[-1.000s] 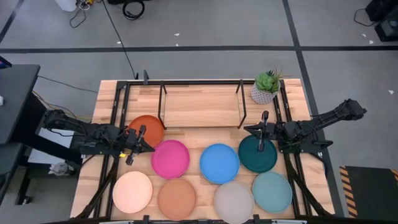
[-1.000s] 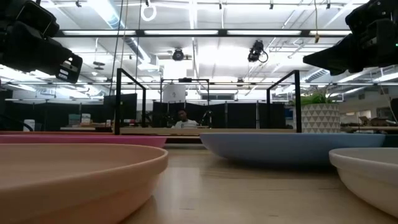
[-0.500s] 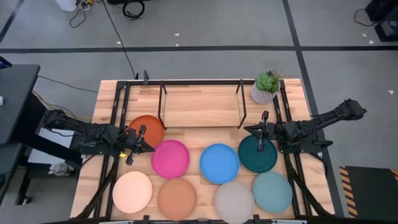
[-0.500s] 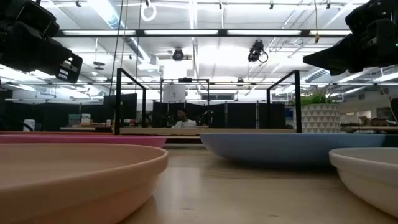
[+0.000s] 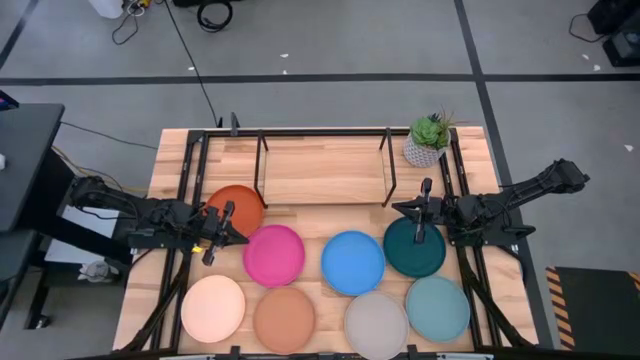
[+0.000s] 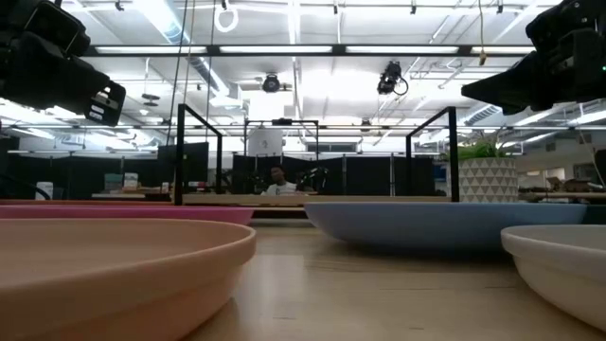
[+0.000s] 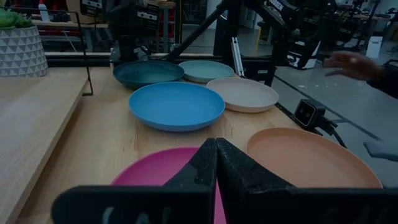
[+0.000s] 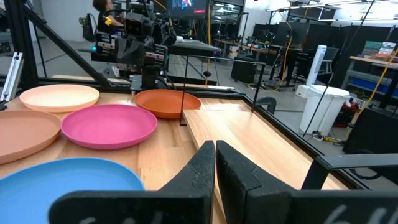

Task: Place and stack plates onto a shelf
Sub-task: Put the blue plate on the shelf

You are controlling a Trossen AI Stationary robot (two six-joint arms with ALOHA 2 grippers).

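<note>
While four plates line the table's front edge, we see four more mid-table, the left gripper, fingers together, beside the orange-red plate, the right gripper, likewise pressed together, over the dark teal plate; beyond, the shelf spans the back edge.

A robotics lab: grey floor, ceiling strip lights, equipment racks.
</note>
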